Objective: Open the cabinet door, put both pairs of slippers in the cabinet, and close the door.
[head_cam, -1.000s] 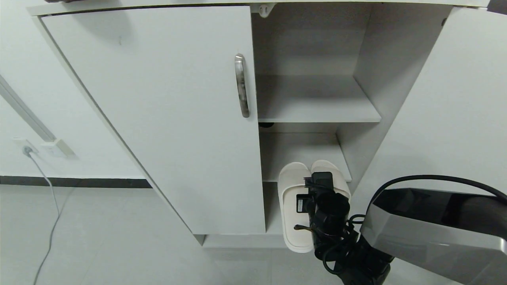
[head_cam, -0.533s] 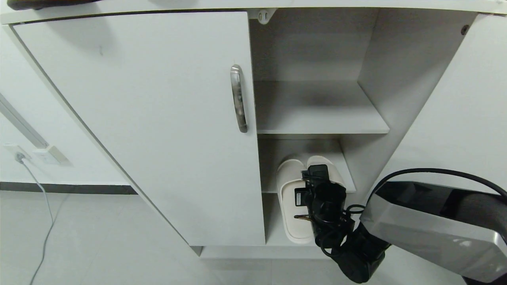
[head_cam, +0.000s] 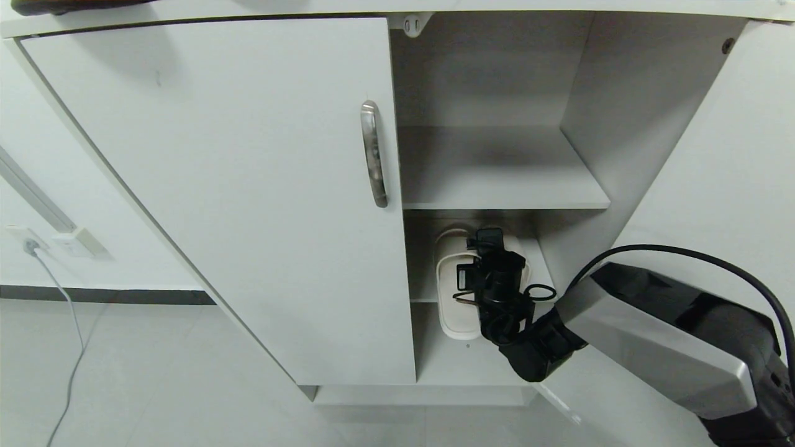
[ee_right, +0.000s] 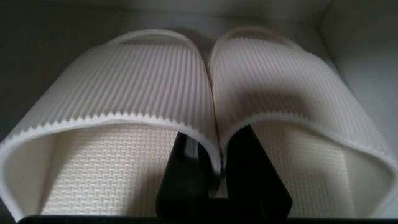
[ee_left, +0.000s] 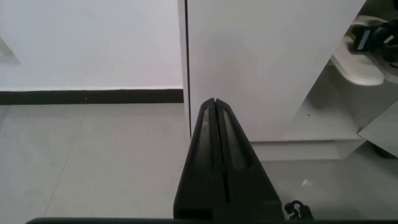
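Currently held slippers point(head_cam: 452, 298): white pair, side by side, toes over the lower shelf point(head_cam: 541, 273) of the cabinet point(head_cam: 621, 93), heels overhanging the shelf's front edge; whether the soles rest on it cannot be told.
Right end effector point(head_cam: 488, 243): closed on the pair's adjoining inner walls, its fingers point(ee_right: 186, 177) set one inside each slipper.
Change: in the last half-second the pair has travelled deeper into the cabinet; the heels, then hanging before the bottom compartment, now lie nearer the shelf edge.
Meaning: insertion appears well along; a little more advance, then release, seems due.
Left end effector point(ee_left: 214, 124): fingers pressed together, empty, low above the floor point(ee_left: 93, 162) outside the closed left door point(head_cam: 217, 186).
Right door point(head_cam: 714, 155): swung open, to be shut last.
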### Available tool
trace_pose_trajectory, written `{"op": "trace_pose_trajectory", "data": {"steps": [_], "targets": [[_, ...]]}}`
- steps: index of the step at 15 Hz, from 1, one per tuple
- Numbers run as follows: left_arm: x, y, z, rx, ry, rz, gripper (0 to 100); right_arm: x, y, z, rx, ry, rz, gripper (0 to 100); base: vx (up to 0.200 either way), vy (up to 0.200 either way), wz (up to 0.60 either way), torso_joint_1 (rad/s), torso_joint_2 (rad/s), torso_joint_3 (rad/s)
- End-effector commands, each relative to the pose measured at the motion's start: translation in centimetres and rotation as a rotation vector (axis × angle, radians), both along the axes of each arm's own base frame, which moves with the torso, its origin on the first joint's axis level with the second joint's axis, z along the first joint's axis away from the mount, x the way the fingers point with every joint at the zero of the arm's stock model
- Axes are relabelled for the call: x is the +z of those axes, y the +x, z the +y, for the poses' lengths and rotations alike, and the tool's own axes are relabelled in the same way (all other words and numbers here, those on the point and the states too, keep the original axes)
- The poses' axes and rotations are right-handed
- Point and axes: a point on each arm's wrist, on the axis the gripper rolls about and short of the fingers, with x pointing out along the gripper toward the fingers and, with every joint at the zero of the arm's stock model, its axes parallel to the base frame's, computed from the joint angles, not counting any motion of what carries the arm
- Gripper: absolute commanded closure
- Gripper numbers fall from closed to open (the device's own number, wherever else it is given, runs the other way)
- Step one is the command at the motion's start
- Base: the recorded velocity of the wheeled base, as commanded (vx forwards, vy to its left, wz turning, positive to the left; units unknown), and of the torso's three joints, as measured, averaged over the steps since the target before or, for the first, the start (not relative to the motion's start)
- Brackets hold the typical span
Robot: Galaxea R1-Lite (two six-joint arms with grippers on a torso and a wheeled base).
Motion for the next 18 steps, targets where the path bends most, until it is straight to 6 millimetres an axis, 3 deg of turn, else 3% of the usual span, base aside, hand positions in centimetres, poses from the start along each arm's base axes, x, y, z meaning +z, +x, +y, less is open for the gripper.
{"op": "trace_pose_trajectory", "data": {"steps": [1,8,18], "targets": [[0.0,0.0,0.0,0.001,0.0,0.001,100,0.3,1.5,0.1,-0.015,0.01,-0.011,100,0.0,0.0,0.0,0.0,0.0,0.0],[0.0,0.0,0.0,0.001,-0.002,0.001,100,2.6,3.9,-0.1,-0.044,0.026,-0.033,100,0.0,0.0,0.0,0.0,0.0,0.0],[0.0,0.0,0.0,0.005,-0.002,0.001,100,1.5,4.6,-0.1,-0.05,0.014,-0.016,100,0.0,0.0,0.0,0.0,0.0,0.0]]}}
